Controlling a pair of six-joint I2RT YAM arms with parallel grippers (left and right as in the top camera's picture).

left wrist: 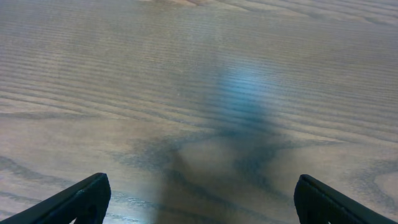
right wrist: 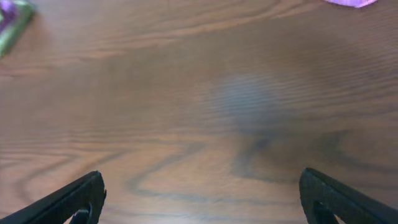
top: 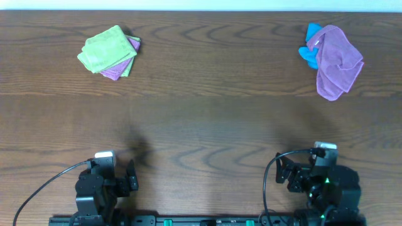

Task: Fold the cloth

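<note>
The lime-green cloth (top: 105, 49) lies folded at the far left of the table, on top of a folded purple cloth (top: 124, 61). A corner of this stack shows at the top left of the right wrist view (right wrist: 9, 25). My left gripper (top: 130, 176) is open and empty near the front left edge, far from the cloth; its wrist view (left wrist: 200, 196) shows only bare wood between the fingers. My right gripper (top: 282, 171) is open and empty near the front right edge, over bare wood in its own view (right wrist: 200, 196).
A crumpled purple cloth (top: 338, 61) lies at the far right, partly over a small bright blue cloth (top: 309, 47); its edge shows at the top of the right wrist view (right wrist: 348, 2). The wooden table (top: 207, 119) spans the view.
</note>
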